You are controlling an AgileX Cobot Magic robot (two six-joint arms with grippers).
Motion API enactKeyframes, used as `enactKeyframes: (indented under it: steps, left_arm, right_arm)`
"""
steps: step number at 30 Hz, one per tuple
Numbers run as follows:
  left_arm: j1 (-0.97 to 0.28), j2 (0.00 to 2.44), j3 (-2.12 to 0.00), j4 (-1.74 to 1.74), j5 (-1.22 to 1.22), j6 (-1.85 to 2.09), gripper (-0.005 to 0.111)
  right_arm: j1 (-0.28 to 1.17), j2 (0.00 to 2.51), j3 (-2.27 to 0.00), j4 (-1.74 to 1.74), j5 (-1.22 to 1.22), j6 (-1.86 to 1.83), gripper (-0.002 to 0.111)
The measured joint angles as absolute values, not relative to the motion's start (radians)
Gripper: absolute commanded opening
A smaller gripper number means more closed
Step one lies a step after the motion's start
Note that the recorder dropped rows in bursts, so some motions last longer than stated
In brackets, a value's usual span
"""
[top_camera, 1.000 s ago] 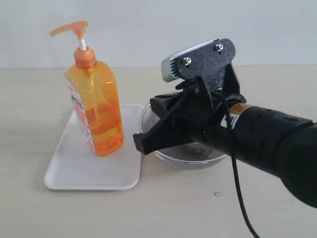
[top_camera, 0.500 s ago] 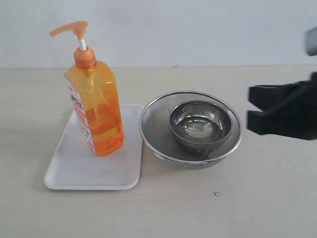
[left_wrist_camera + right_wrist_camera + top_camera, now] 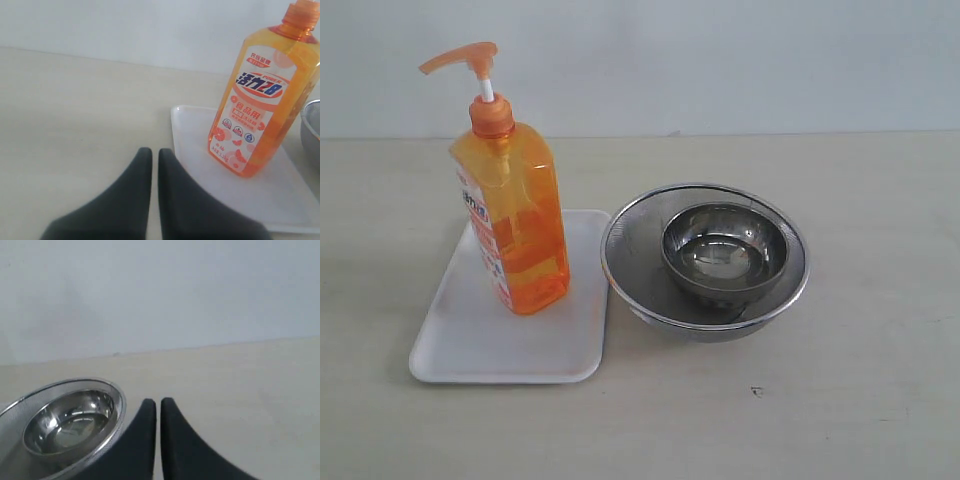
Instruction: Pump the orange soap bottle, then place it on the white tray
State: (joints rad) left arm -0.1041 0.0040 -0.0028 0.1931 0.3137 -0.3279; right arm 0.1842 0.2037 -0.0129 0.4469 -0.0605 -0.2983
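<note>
The orange soap bottle (image 3: 515,215) stands upright on the white tray (image 3: 490,345) at the left of the exterior view, its pump head pointing left. Neither arm shows in that view. In the left wrist view the bottle (image 3: 265,95) rests on the tray (image 3: 295,200), and my left gripper (image 3: 151,152) is shut and empty, apart from the bottle, by the tray's corner. My right gripper (image 3: 153,402) is shut and empty, beside the steel bowls (image 3: 65,425).
A small steel bowl (image 3: 725,250) sits inside a larger mesh-sided steel bowl (image 3: 620,260), right of the tray and nearly touching it. A pale wall runs behind the beige table (image 3: 860,400).
The right arm, which reached over the bowls a second ago, has drawn back to the right and left the exterior view. Bottle, tray and bowls have not moved.
</note>
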Motion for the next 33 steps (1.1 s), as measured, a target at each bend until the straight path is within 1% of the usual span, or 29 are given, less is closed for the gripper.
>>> enactKeyframes:
  steps: [4,6,14,20,26,28,33]
  left_arm:
    - [-0.104,0.004,-0.003,0.193,0.314,-0.328,0.005]
    - [-0.104,0.002,-0.003,0.193,0.314,-0.328,0.005]
    - [-0.104,0.002,-0.003,0.193,0.314,-0.328,0.005]
    - [-0.104,0.002,-0.003,0.193,0.314,-0.328,0.005]
    - [-0.104,0.002,-0.003,0.193,0.314,-0.328,0.005]
    - [-0.104,0.002,-0.003,0.193,0.314,-0.328,0.005]
    - [-0.104,0.002,-0.003,0.193,0.314,-0.328,0.005]
  right_arm:
    - [0.139,0.046,-0.006,0.447,0.000,-0.322,0.000]
    - [0.120,0.015,-0.006,0.447,0.027,-0.333,0.000]
    - [0.061,0.007,-0.003,0.443,0.095,-0.350,0.000]
    - [0.061,0.007,-0.003,0.443,0.101,-0.350,0.000]
    - [0.061,0.007,-0.003,0.442,0.106,-0.261,0.000]
    - [0.061,0.007,-0.003,0.387,0.123,-0.221,0.000]
    - [0.061,0.007,-0.003,0.088,0.221,-0.016,0.000]
